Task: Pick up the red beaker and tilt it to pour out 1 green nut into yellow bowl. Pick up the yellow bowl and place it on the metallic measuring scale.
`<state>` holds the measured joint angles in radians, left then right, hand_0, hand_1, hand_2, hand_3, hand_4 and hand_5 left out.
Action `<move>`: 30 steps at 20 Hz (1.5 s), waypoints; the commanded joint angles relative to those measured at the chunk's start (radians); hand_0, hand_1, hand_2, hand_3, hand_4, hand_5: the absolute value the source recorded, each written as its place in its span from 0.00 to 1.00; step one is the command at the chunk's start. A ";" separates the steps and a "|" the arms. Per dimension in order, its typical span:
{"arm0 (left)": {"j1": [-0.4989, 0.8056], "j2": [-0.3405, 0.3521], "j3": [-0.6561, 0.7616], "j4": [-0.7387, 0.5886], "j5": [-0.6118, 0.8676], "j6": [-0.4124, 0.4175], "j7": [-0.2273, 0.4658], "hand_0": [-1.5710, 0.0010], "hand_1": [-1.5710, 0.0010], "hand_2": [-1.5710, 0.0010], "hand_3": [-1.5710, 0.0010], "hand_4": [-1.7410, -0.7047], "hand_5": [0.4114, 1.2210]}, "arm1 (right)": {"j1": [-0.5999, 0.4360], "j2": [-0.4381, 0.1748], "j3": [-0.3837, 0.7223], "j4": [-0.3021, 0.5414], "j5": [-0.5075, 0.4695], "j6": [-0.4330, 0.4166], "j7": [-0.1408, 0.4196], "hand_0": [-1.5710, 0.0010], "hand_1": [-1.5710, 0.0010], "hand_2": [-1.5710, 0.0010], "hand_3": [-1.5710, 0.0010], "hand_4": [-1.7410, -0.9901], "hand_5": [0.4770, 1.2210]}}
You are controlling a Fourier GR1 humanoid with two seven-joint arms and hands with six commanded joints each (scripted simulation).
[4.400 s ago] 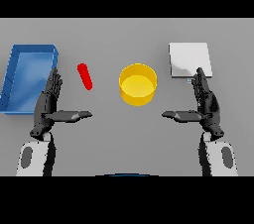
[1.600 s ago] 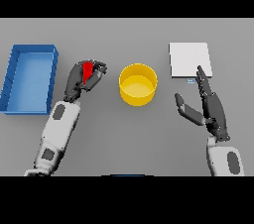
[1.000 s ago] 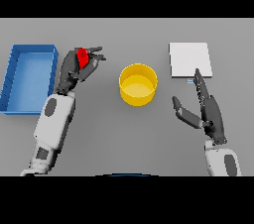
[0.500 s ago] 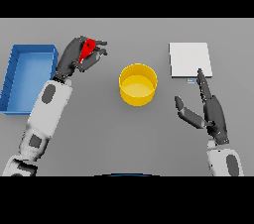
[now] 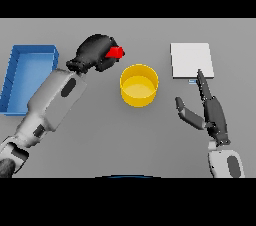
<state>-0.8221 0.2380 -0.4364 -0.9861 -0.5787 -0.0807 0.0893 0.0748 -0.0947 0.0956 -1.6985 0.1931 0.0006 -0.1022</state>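
The grey surface (image 5: 100, 135) carries everything, and the yellow bowl (image 5: 139, 85) near its middle serves as the landmark for the rest. Far to the left of the bowl, at the surface's left edge, lies a blue tray (image 5: 27, 77), a shallow rectangular box with raised walls. To the right of the bowl and slightly farther back sits the metallic measuring scale (image 5: 192, 60), a pale flat square plate, well apart from the bowl. The bowl itself stands upright on the surface, round and open-topped; whether anything lies inside cannot be told.

The left arm reaches in from the lower left, and the left hand (image 5: 93, 53) is raised just left of and behind the bowl. Its fingers are curled round the red beaker (image 5: 116, 52), which pokes out of the hand toward the bowl, lying tilted on its side rather than upright. Only the beaker's red tip shows; the rest is hidden in the hand.

The right hand (image 5: 212, 114) hangs to the right of and nearer than the bowl, fingers straight and pointing toward the scale, thumb spread out toward the bowl, holding nothing. Its fingertips overlap the scale's near edge.
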 commanded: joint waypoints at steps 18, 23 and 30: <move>-0.336 0.007 -0.439 0.208 -0.438 -0.247 -0.159 0.00 0.00 0.00 0.04 0.01 1.00 | 0.000 0.034 -0.009 0.018 -0.006 -0.028 0.013 1.00 1.00 1.00 1.00 0.71 0.14; -0.406 -0.001 -0.542 0.236 -0.545 -0.252 -0.211 0.00 0.00 0.00 0.01 0.00 1.00 | 0.005 0.034 -0.004 0.009 0.002 -0.032 -0.004 1.00 1.00 1.00 1.00 0.78 0.12; -0.451 -0.010 -0.660 0.271 -0.671 -0.205 -0.272 0.00 0.00 0.00 0.00 0.01 1.00 | 0.012 0.030 -0.004 0.007 0.002 -0.030 -0.021 1.00 1.00 1.00 1.00 0.81 0.14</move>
<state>-1.2733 0.2276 -1.0966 -0.7155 -1.2502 -0.2864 -0.1823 0.0866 -0.0645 0.0915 -1.6911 0.1954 -0.0287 -0.1239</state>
